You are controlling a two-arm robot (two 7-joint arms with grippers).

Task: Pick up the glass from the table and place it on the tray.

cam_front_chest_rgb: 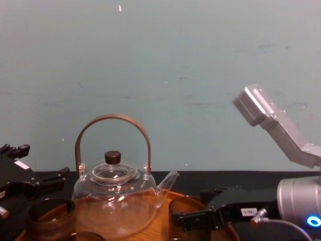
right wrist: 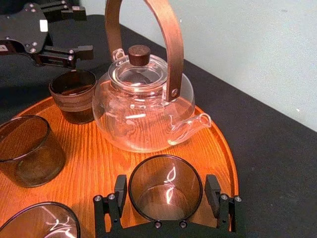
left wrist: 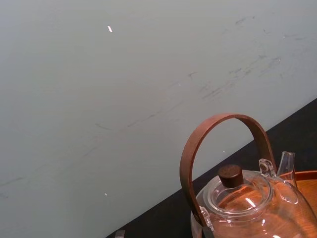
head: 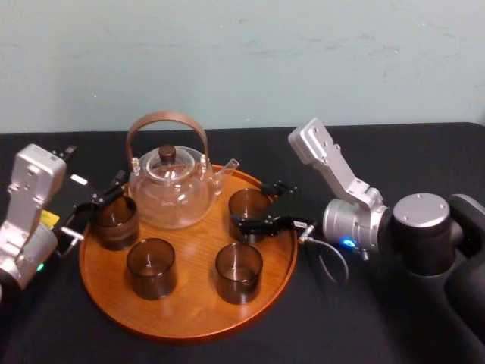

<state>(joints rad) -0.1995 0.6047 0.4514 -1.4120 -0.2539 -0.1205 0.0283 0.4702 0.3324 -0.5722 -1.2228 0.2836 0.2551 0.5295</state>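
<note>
"Glass (right wrist: 166, 193) on the tray (right wrist: 99, 163) yet?" asks the desk.

"Yes. It stands upright on the wood at the tray's right side, just beside the teapot (right wrist: 143, 109) spout and apart from three other glasses. The right gripper (right wrist: 166, 186) brackets it low and level, likely so it sits flat. Whether it is pressing the walls or merely flanking them, I cannot tell."

"And the other arm?"

"The left gripper (right wrist: 81, 29) hangs spread wide and empty by the tray's left edge, near the left-hand glass (right wrist: 73, 94), seemingly kept clear."
</note>
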